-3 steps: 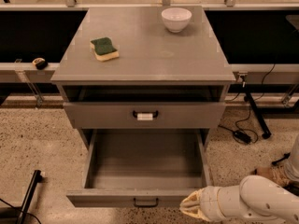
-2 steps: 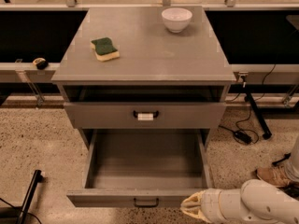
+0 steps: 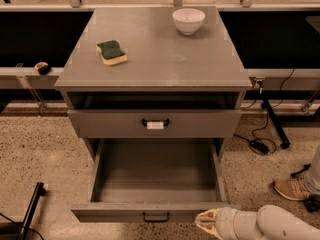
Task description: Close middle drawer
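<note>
Robotics lab: speckled floor (image 3: 40, 149), trailing cables (image 3: 261, 132), jaws low beside the middle drawer (image 3: 155, 171).

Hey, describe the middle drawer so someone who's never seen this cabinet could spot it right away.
Find the grey cabinet with a sponge and white bowl on top. The middle drawer sits below the top drawer with a white tag on its handle, the tool by its front right corner. Only it is pulled far out, empty, with a plain black handle.

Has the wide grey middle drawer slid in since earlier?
No. The middle drawer stays equally far out of the grey cabinet; the white gripper is by its front-right corner.
</note>
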You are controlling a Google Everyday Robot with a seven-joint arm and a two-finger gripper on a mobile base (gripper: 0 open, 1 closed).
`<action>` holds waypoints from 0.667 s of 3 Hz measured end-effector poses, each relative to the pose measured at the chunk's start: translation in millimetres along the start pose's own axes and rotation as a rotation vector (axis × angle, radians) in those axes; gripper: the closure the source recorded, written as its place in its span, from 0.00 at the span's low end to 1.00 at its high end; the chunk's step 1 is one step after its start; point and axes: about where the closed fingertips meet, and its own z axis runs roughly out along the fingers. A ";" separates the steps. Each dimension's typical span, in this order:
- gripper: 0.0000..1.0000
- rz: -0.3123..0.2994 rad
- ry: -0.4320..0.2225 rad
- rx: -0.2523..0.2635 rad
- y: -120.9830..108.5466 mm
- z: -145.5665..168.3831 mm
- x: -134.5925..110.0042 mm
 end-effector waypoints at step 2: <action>1.00 0.090 -0.057 0.155 -4.8 42.4 23.7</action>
